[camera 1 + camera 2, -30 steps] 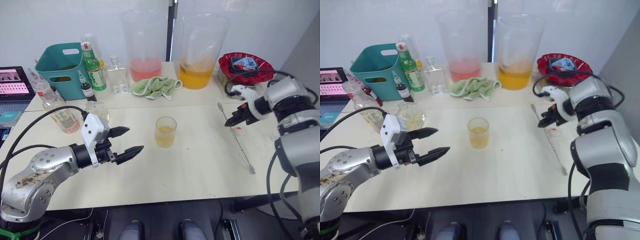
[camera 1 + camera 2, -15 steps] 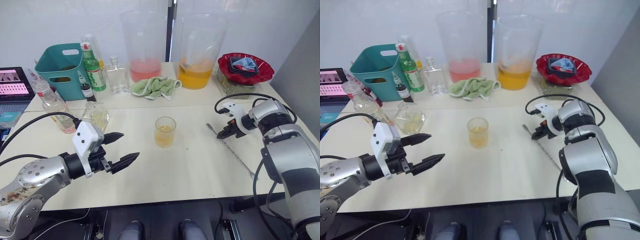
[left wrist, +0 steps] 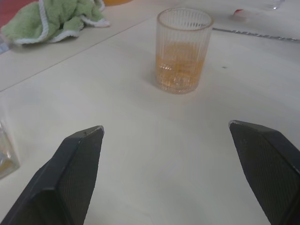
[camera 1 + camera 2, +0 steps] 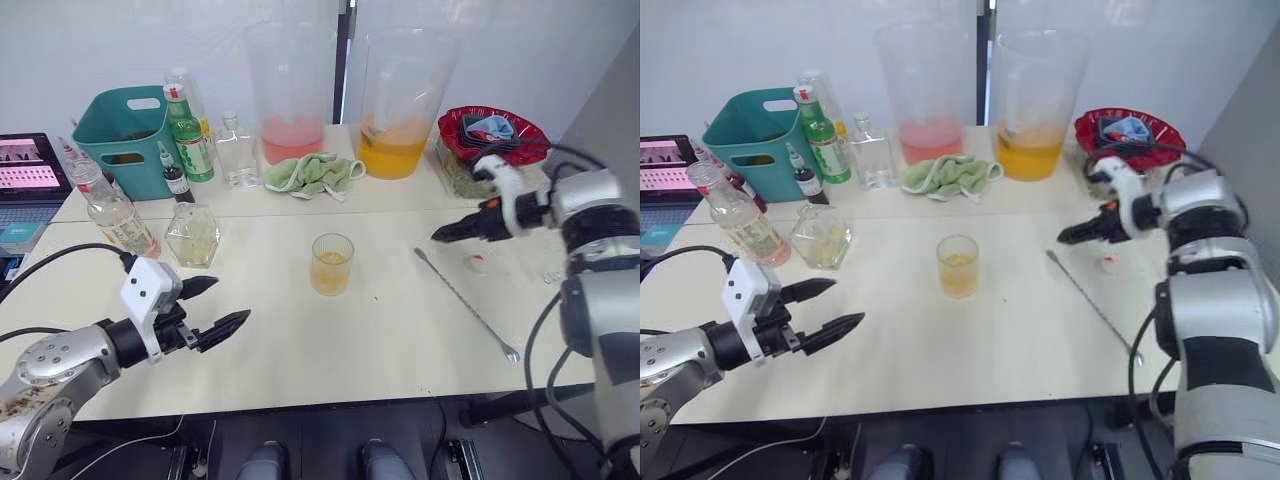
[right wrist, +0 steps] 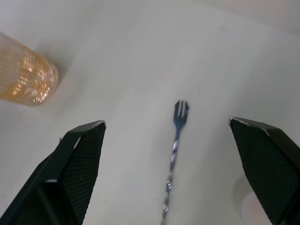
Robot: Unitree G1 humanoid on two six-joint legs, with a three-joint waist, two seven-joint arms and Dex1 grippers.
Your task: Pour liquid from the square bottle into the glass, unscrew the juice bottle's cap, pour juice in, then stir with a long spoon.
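Your robot's arms are silver-grey metal with rounded joint housings and black cables looping along them. Each wrist carries a white boxy block, and the left gripper (image 4: 212,307) and right gripper (image 4: 441,236) end in tapered, textured black fingers.

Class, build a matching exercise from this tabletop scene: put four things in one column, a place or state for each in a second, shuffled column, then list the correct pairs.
Column A
1. glass
2. long spoon
3. green cloth
4. left gripper

Column B
a. lying flat on the table, below the right gripper
b. crumpled in front of the big beakers
c. open, holding nothing
d. upright mid-table, holding orange liquid

Pairs: 1-d, 2-a, 3-b, 4-c
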